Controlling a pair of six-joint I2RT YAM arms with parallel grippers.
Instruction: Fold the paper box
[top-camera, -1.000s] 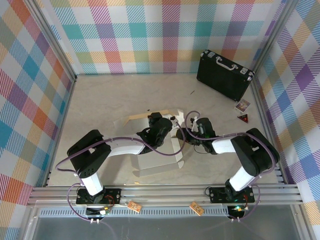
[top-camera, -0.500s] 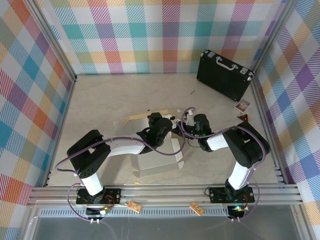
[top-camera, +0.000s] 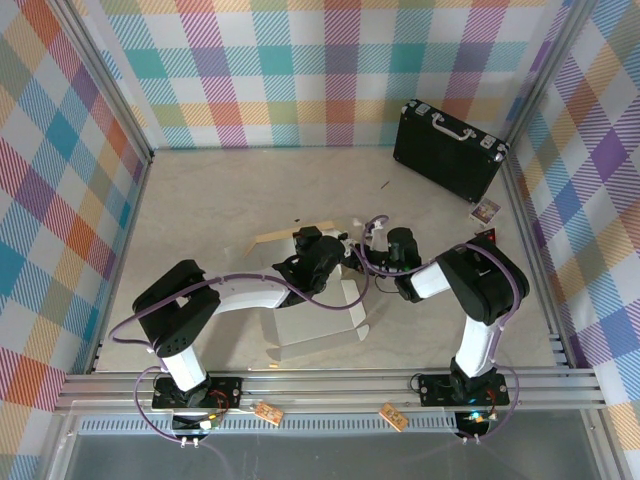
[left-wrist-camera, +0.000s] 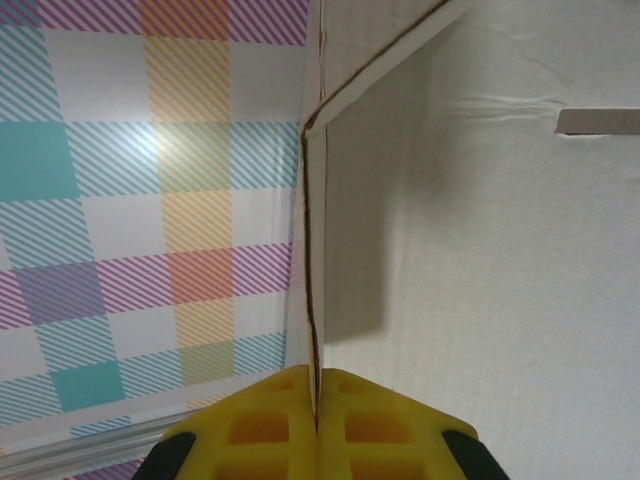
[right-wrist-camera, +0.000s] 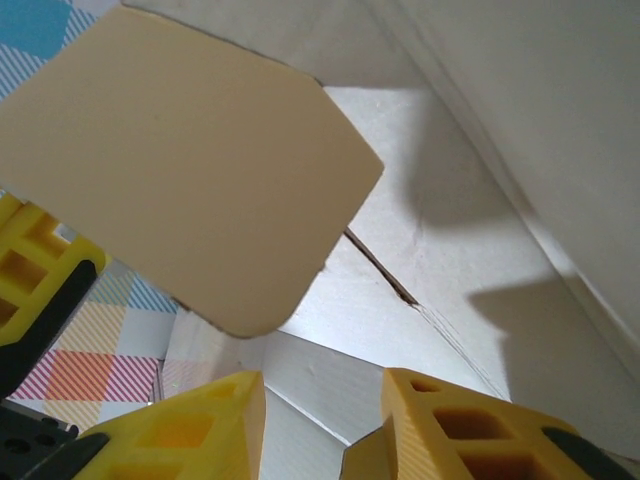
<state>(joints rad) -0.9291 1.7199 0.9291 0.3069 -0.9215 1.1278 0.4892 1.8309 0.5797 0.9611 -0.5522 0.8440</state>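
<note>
Plaid walls (top-camera: 300, 60) are boxing in a pale tabletop (top-camera: 220, 200). Black briefcase (top-camera: 448, 148) is standing at the far R corner, well apart from the work, w/ a couple of small cards (top-camera: 485, 212) lying near it by the R wall. Approx mid-table, just ahead of both arms, the paper box (top-camera: 320, 318) is sitting partly folded: one white panel is lying flat toward the near edge, and a tan flap (top-camera: 285, 238) is rising at the far side. The left gripper (top-camera: 322, 243) and right gripper (top-camera: 362, 243) are meeting close together over the box's far R part.

Left wrist cam: the yellow fingers (left-wrist-camera: 270, 425) are pressing together on the thin edge of an upright box wall, i.e. clamping the cardboard. White face of the box is running off to the R, w/ a slot (left-wrist-camera: 597, 121) near the top.

Right wrist cam: the yellow fingers (right-wrist-camera: 190, 425) are standing apart, w/ white cardboard showing thru the gap and nothing pinched btwn them. A tan tab (right-wrist-camera: 190, 170) w/ rounded corners is hanging above them, w/ white inner panels and a fold crease (right-wrist-camera: 380, 268) behind it.
</note>
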